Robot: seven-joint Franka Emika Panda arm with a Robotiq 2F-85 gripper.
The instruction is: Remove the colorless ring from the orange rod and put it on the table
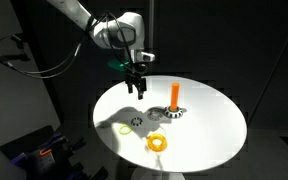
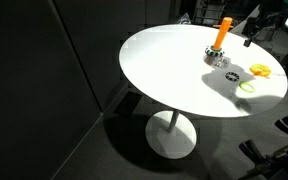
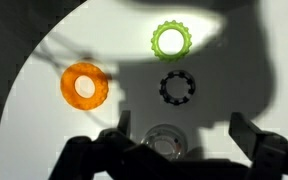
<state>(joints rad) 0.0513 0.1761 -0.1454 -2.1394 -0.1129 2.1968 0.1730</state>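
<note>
Gripper (image 1: 136, 90) hovers over the table (image 1: 209, 125), jaws spread, empty (nothing pinched) — colorless ring (image 1: 174, 112) seemingly sits low beside the upright orange rod (image 1: 176, 95), roughly underneath the gripper

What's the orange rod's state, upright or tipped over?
Upright. In both exterior views the orange rod stands vertical on its round foot on the table; the pincer hangs apart from it.

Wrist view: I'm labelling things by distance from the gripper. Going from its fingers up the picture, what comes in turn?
The gripper → colorless ring → black ring → green ring. The orange-looking ring lies level with the black ring, so it is left out.
</note>
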